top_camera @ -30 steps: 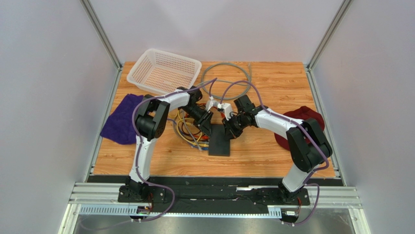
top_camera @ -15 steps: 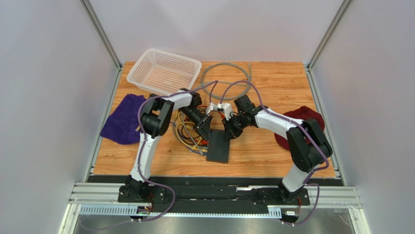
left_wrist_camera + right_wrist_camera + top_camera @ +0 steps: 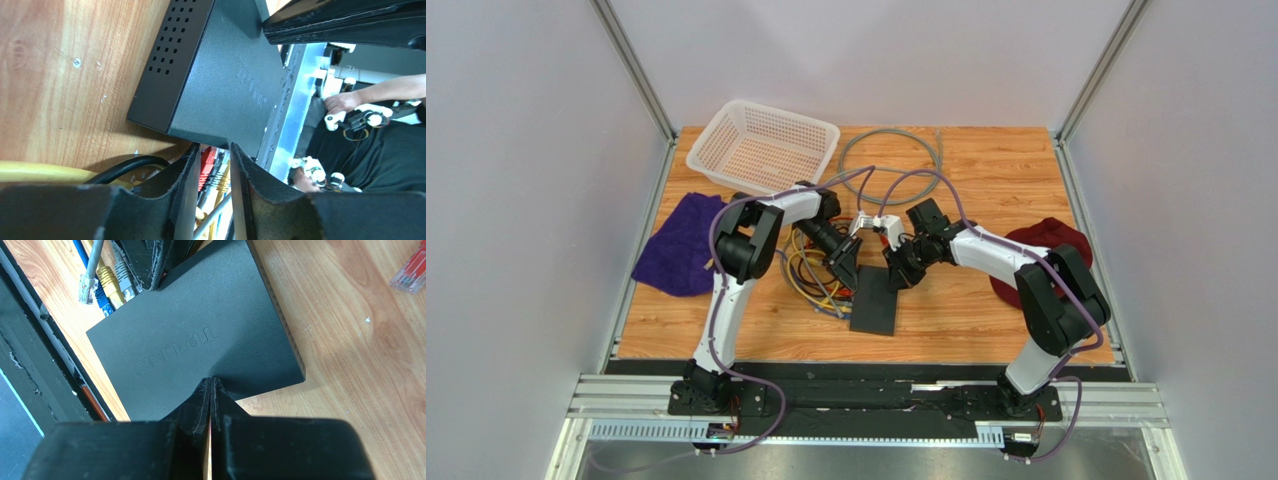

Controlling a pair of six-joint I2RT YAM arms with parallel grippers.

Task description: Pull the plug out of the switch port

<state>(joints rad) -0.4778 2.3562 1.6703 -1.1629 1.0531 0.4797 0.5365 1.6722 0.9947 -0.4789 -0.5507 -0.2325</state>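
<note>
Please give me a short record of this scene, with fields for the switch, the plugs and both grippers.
switch: black TP-Link box, flat on the wooden table
cable plugs: grey, yellow and blue, at the port edge
left gripper: fingers apart, red plug between them; grip unclear
right gripper: shut, tips at the edge opposite the plugs

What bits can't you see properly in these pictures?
Ports of the switch: left wrist view, behind its body and the left gripper.
Whether that gripper grips the red plug: left wrist view, fingers cover it.
Which cable is plugged in: top view, too small, arms overlap.
Whether the right gripper touches the switch: right wrist view, its own tips hide the contact.
</note>
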